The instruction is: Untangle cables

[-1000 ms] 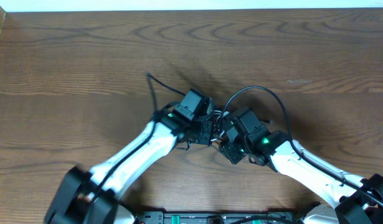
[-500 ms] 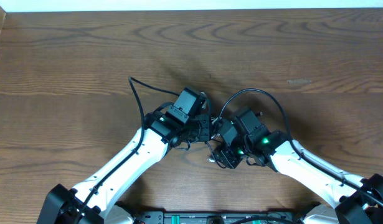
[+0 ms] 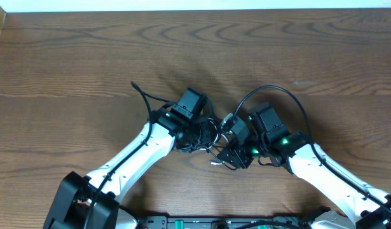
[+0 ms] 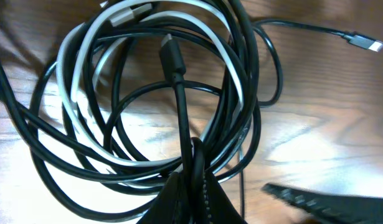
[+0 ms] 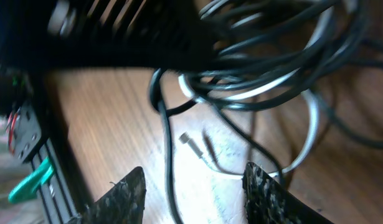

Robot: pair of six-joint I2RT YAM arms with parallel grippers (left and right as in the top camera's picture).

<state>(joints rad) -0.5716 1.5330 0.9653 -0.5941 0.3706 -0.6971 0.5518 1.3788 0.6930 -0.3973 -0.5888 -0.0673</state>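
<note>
The cables point(image 3: 211, 137) are a tangle of black loops and one white cord between the two grippers at mid-table. In the left wrist view my left gripper point(image 4: 191, 186) is shut on a black cable point(image 4: 179, 106) whose plug point(image 4: 169, 48) points away. White cable point(image 4: 73, 93) loops run through the black coils. My right gripper point(image 5: 194, 196) is open, fingertips point(image 5: 126, 193) wide apart. A black strand point(image 5: 165, 149) passes between them, and a white plug end point(image 5: 191, 142) lies just ahead on the wood. Overhead, left gripper point(image 3: 200, 130) and right gripper point(image 3: 228, 151) nearly touch.
The left arm's own black wire loops up-left above the table. A thicker black wire point(image 3: 271, 90) arches over the right arm. Another small plug point(image 4: 365, 42) lies apart at the right. The left gripper's body point(image 5: 116, 31) crowds the right wrist view.
The right jaws have spread wider and the right gripper has risen. The left arm's black wire has shifted slightly left.
</note>
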